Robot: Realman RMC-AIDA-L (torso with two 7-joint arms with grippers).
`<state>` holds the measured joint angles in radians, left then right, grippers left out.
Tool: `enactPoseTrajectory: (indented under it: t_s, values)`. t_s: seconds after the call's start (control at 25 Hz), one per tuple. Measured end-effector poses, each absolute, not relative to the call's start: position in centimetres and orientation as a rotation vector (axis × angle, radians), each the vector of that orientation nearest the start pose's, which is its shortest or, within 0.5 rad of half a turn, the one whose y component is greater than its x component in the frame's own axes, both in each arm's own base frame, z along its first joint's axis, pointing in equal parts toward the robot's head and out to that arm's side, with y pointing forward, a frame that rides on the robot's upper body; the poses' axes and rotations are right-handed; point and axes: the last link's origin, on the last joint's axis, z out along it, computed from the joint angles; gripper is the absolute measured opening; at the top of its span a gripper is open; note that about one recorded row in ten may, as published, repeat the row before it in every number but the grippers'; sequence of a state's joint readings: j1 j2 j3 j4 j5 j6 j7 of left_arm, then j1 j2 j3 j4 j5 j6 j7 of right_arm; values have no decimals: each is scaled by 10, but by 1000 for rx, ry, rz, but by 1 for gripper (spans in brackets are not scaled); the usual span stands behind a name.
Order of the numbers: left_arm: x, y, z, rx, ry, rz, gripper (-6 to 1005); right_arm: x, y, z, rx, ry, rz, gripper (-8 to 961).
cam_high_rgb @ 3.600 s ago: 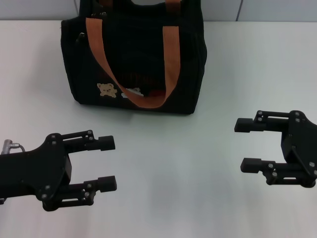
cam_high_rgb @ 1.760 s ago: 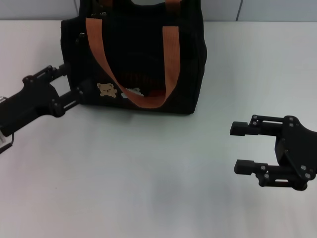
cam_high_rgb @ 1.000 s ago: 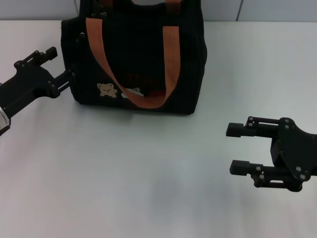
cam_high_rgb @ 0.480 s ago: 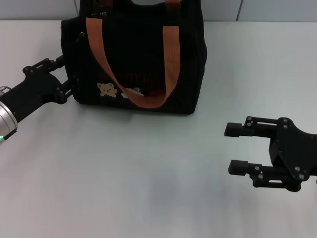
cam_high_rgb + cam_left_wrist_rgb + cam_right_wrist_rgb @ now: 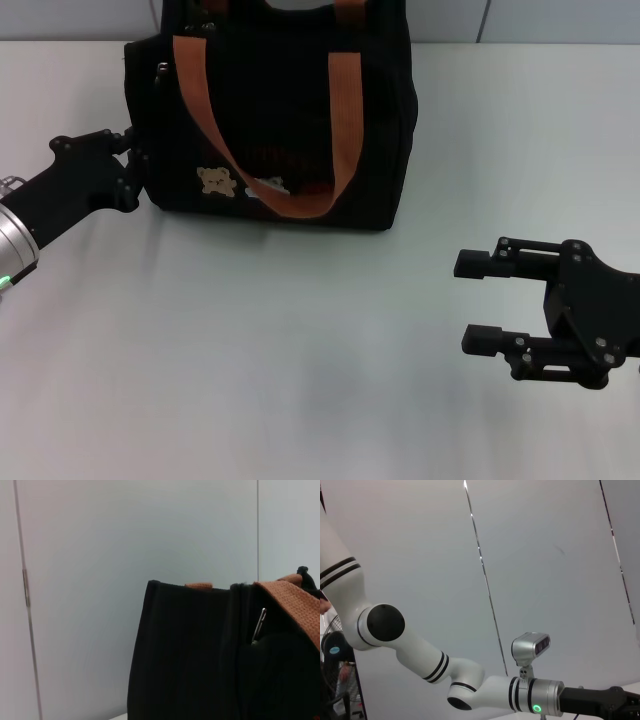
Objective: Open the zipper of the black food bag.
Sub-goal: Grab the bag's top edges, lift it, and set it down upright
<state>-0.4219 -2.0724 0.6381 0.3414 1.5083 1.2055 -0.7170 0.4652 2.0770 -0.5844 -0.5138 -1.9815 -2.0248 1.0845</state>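
1. Two grippers show in the head view. The left gripper [image 5: 128, 165] is at the left end of the black food bag [image 5: 270, 115], which stands at the far side of the white table [image 5: 300, 340]; I cannot tell how its fingers stand. The right gripper [image 5: 478, 303] hovers well apart, fingers spread.
2. Left wrist view: the zipper [image 5: 258, 625] shows its silver pull tab hanging beside an orange strap [image 5: 295, 602].
3. Right wrist view: only the left arm [image 5: 470, 685] is seen.

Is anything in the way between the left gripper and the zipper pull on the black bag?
Nothing visible blocks it. The left gripper is at the black food bag's left end, and the silver zipper pull hangs exposed there.
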Motion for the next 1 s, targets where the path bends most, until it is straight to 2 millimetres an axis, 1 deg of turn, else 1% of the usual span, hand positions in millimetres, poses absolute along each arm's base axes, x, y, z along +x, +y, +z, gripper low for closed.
enactPoseTrajectory:
  t_s: [0.2, 0.4, 1.0]
  values:
    - [-331, 328, -4, -2133, -467, -637, 126, 250, 253, 4, -2863, 305, 1254, 676]
    - [-333, 325, -5, -2134, -470, -642, 108, 250, 252, 3, -2863, 310, 1258, 676]
    - [-329, 315, -8, -2154, -446, -690, 107, 254, 245, 3, -2861, 336, 1275, 676]
